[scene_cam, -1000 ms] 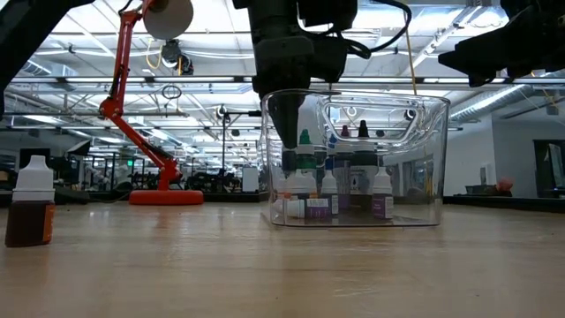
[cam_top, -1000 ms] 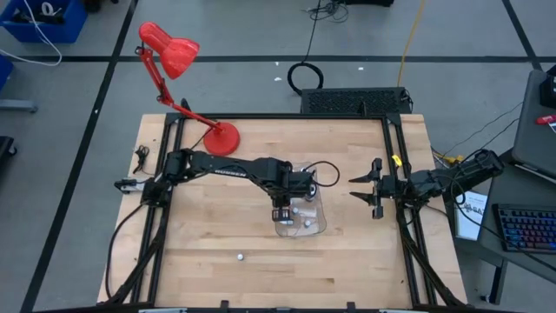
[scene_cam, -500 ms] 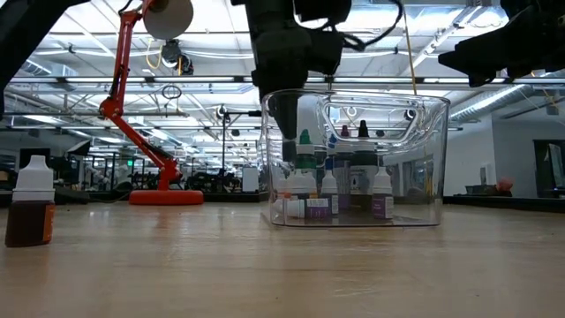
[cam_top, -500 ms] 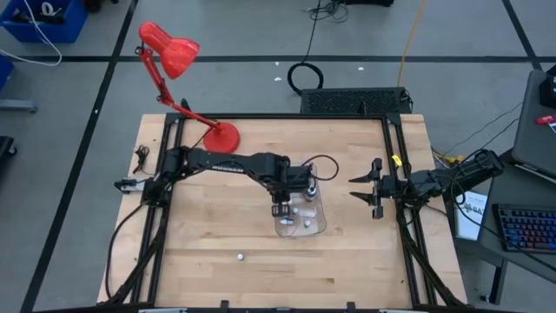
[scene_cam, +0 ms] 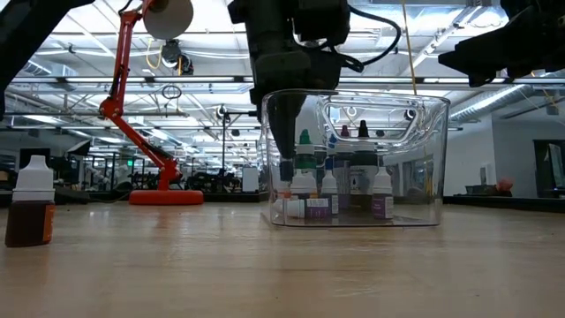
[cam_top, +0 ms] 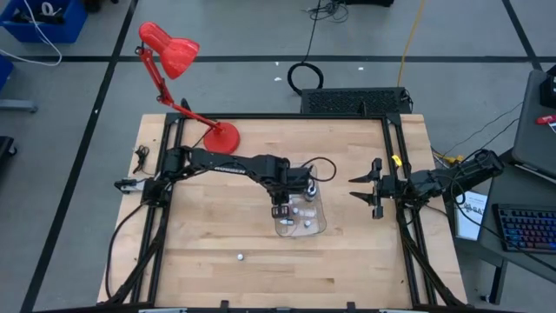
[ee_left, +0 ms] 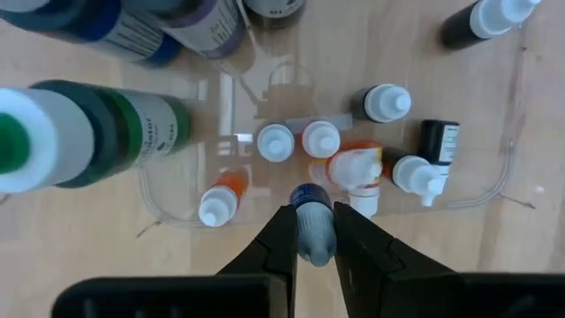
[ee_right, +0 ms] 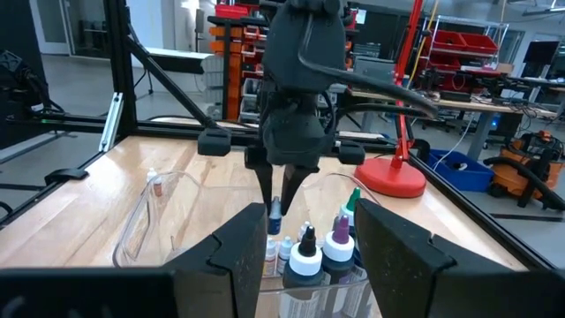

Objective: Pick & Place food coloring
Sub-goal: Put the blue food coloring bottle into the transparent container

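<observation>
My left gripper (cam_top: 280, 209) hangs over the left part of the clear tray (cam_top: 318, 223), shut on a tiny bluish bottle (ee_left: 313, 228). In the tray stand and lie several small food coloring bottles (scene_cam: 332, 191), white-capped ones (ee_left: 300, 141) among them. Bigger bottles, one of them green (ee_left: 132, 132), show close to the left wrist camera. One tiny bottle (cam_top: 240, 257) lies alone on the table near the near edge. My right gripper (cam_top: 358, 192) waits open at the table's right side, its fingers pointing toward the tray. My left gripper pinches the tiny bluish bottle's cap between its two fingers (ee_left: 281, 238). The fingers come from above, pointing down (ee_right: 275, 201). The bottle is lifted clear above the tray's floor, and its dark blue end (ee_left: 309, 196) points down at the bottles below.
A red desk lamp (cam_top: 178, 61) stands with its base (cam_top: 222, 137) at the table's far left. A brown bottle with a white cap (scene_cam: 31, 212) stands at the left in the low view. Black rails (cam_top: 401, 209) run along the table's sides.
My left gripper has stayed over the tray's left part, shut on the bottle; only its wrist and forearm have shifted a little.
</observation>
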